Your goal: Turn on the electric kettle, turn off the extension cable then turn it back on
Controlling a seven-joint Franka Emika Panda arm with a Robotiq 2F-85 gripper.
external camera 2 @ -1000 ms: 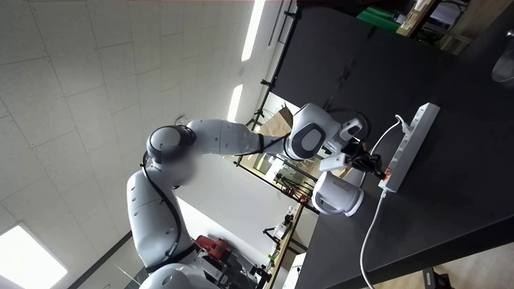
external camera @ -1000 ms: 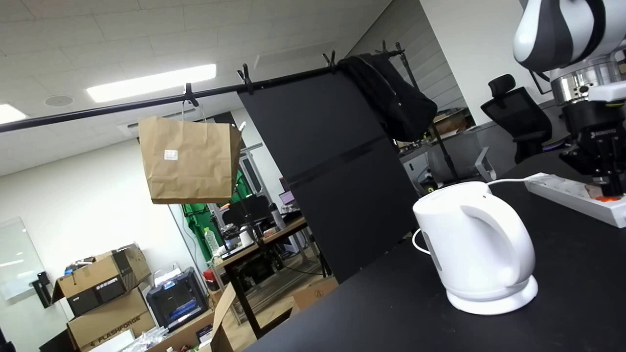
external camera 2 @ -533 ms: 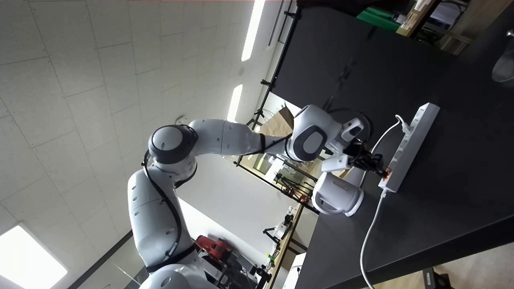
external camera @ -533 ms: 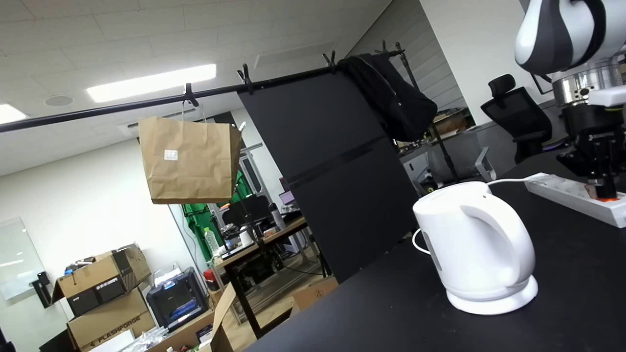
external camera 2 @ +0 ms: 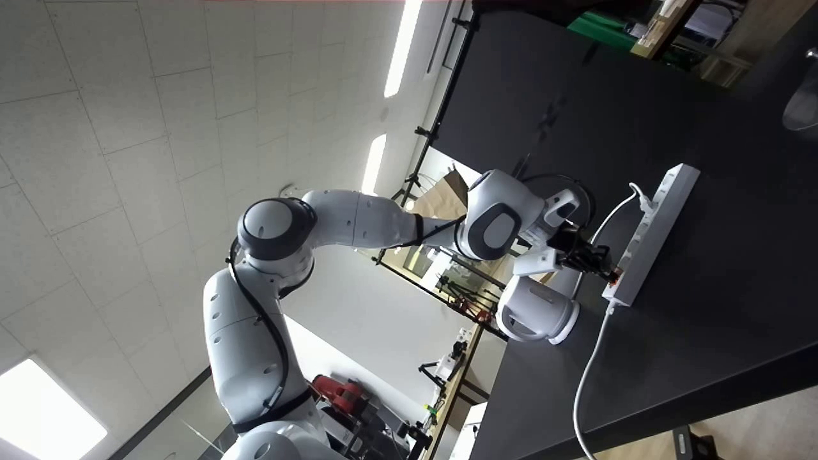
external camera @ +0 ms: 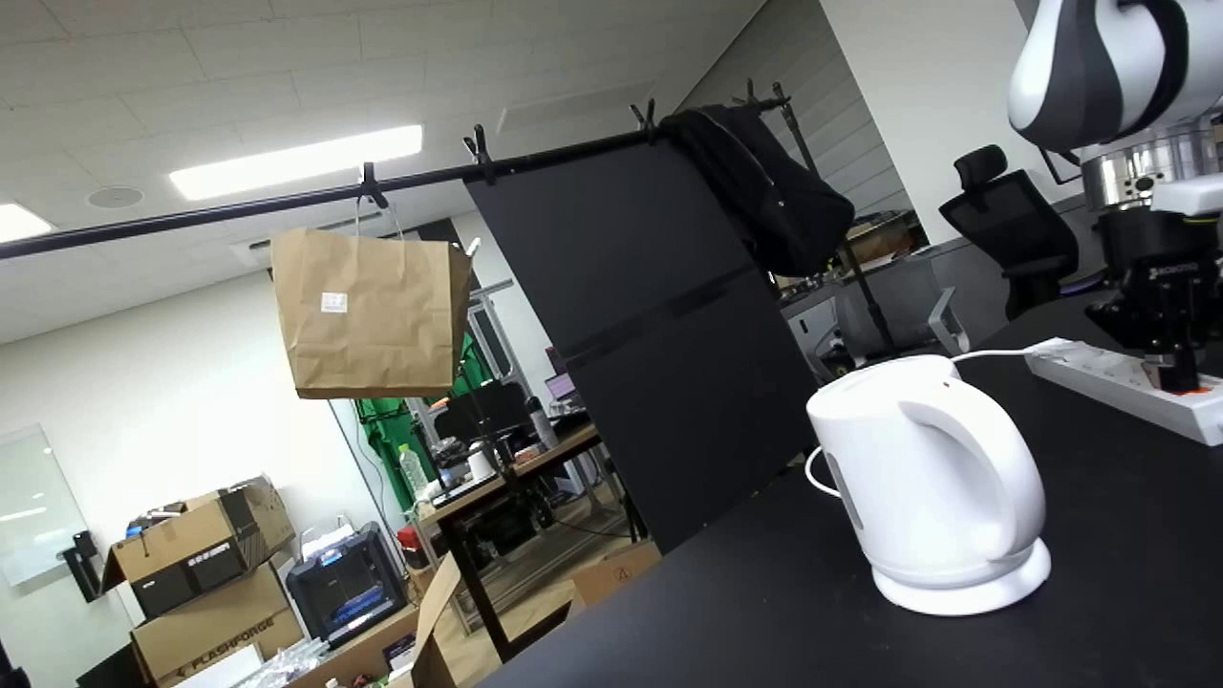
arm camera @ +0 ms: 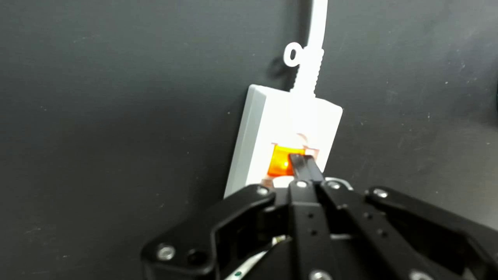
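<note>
Electric kettle (external camera: 927, 478): in an exterior view, a white plastic jug, upright on its round base (external camera: 963, 585), which stands on the black tabletop (external camera: 764, 621); the handle is turned toward the right of the frame.
Extension cable (external camera: 1118, 380): same view, a flat white power strip lying on that tabletop, behind and to the right of the kettle.
Robotiq gripper (external camera: 1183, 380): same view, pointing down at the strip's nearer end.
Brown paper bag (external camera: 368, 315): same view, hanging in the background, left of a black backdrop (external camera: 659, 334).
Panda arm (external camera 2: 348, 217): in an exterior view, reaching across the frame with the gripper lowered to an end of the strip; the kettle stands near that end.
White plug (external camera 2: 647, 204): same view, seated toward the strip's opposite end.
Orange rocker switch (arm camera: 280, 161): in the wrist view, set into the strip's top, its right side covered by the gripper.
Fingers (arm camera: 299, 168): same view, pressed together, tips at the switch and apparently touching it; how far they press it I cannot tell.
White cord (arm camera: 318, 23): same view, leaving the strip toward the top of the frame.
</note>
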